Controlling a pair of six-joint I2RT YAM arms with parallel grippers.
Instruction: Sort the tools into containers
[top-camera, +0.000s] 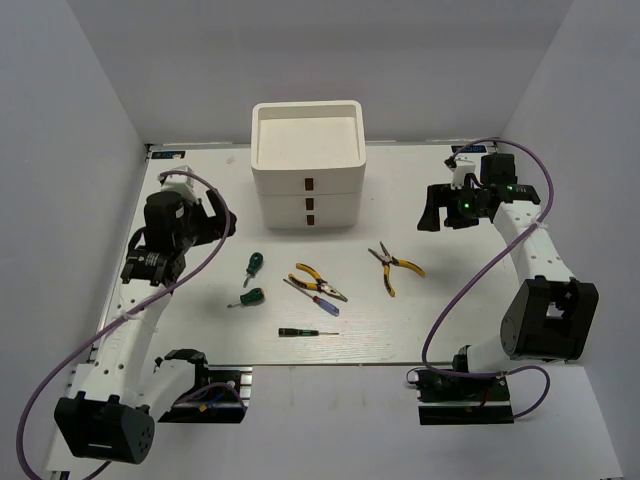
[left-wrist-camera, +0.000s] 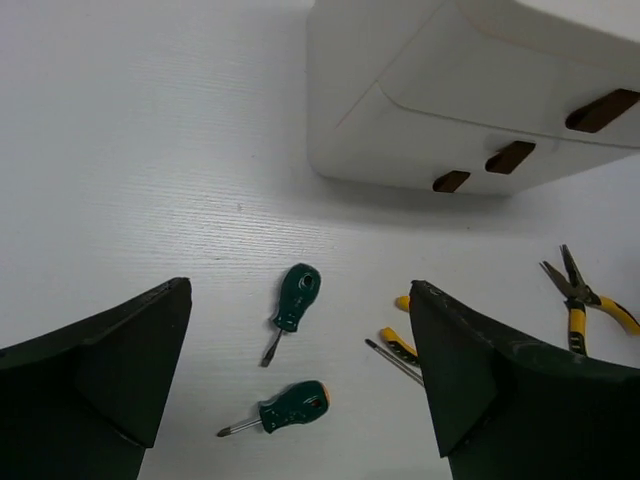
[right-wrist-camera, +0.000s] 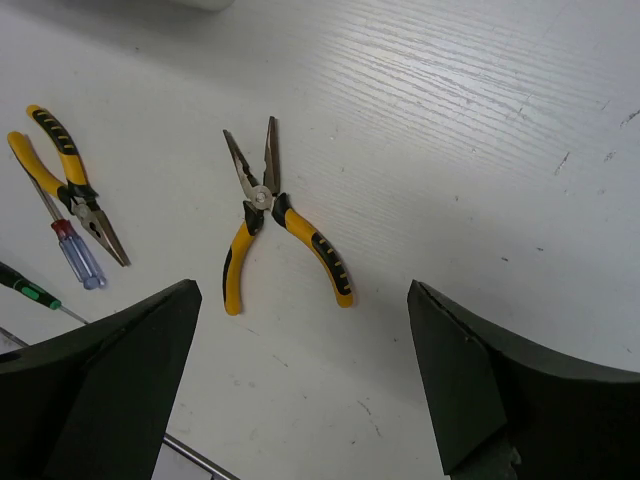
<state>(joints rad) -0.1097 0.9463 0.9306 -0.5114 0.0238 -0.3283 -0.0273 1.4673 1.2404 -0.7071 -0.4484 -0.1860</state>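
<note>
— Top external view: has anything been sorted?

— Nothing yet, it is judged. Two green screwdrivers, two pliers, the red-blue screwdriver and the precision screwdriver are seen lying on the table, near the white organizer.

— And the arms?

— The left gripper and the right gripper are spread wide, and nothing is held.

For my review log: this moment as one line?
left gripper: open, facing green screwdrivers | right gripper: open, facing pliers | six tools on table | organizer: drawers shut
</note>
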